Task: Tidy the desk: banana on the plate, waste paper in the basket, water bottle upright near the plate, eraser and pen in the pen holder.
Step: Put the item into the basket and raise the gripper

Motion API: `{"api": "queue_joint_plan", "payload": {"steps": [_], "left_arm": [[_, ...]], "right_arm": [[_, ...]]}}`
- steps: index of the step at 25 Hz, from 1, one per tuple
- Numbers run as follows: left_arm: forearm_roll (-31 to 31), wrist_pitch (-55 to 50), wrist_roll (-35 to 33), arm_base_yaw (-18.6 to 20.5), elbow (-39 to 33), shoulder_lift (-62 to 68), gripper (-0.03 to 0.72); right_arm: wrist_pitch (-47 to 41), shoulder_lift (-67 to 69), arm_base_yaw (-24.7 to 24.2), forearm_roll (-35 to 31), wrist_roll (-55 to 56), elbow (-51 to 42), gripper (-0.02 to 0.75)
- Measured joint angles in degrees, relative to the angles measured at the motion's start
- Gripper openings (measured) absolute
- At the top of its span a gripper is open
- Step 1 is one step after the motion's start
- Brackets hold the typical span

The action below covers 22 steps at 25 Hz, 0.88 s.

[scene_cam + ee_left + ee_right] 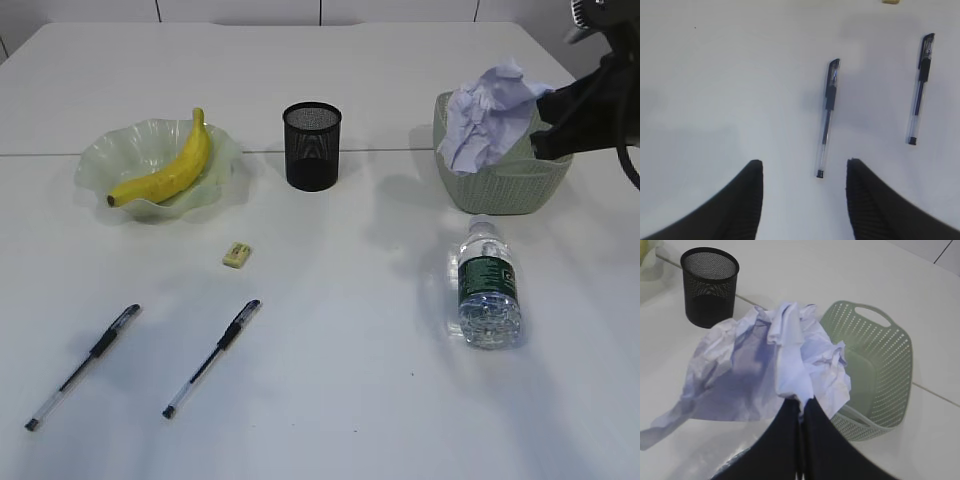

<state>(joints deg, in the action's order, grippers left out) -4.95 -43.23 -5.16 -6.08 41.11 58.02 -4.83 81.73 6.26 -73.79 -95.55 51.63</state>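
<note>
My right gripper (801, 405) is shut on the crumpled white waste paper (770, 365) and holds it over the near rim of the pale green basket (885, 370); in the exterior view the paper (490, 112) sits above the basket (500, 185) with the gripper (545, 110) at its right. The banana (165, 170) lies on the green plate (100, 160). The water bottle (487, 285) lies on its side in front of the basket. The yellow eraser (236, 254) and two pens (85, 365) (212, 357) lie on the table. The black mesh pen holder (312, 145) stands at centre. My left gripper (805, 170) is open above the table near one pen (827, 117).
The second pen (920, 90) lies to the right in the left wrist view, and the eraser's edge (890, 1) shows at the top. The pen holder (709, 285) stands left of the basket in the right wrist view. A table seam runs behind the plate.
</note>
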Motion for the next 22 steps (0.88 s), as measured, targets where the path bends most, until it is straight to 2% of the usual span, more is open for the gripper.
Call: {"api": "queue_joint_plan", "payload": {"steps": [12, 22], "left_arm": [[0.11, 0.34, 0.00, 0.00, 0.00, 0.00, 0.382], [0.11, 0.75, 0.00, 0.00, 0.00, 0.00, 0.382]], "right_arm": [[3.30, 8.35, -0.43, -1.86, 0.00, 8.10, -0.015], [4.21, 14.21, -5.21, -4.09, 0.00, 12.92, -0.015]]}}
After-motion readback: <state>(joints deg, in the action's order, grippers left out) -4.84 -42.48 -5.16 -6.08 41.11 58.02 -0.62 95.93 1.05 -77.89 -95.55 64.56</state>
